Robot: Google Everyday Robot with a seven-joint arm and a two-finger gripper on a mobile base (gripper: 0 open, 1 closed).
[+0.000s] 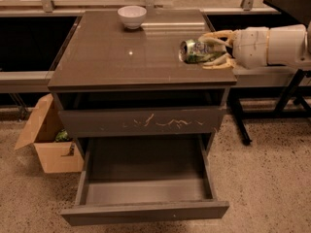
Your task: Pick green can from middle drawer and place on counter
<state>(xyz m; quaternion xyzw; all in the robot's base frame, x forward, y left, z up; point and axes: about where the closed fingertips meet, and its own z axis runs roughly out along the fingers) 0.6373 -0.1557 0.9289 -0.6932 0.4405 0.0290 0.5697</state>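
**Green can (pixel 196 51) carried on its side over the right part of the counter (pixel 121 57)**
The middle drawer (pixel 146 211) stands pulled out and bare, and the white bowl (pixel 131 16) sits at the back, well apart. At the right, the gripper (pixel 206 50) clasps the can; whether it touches the slab is unclear. Best to lower it gently, in from the edge, and release only once it rests, since it could roll.
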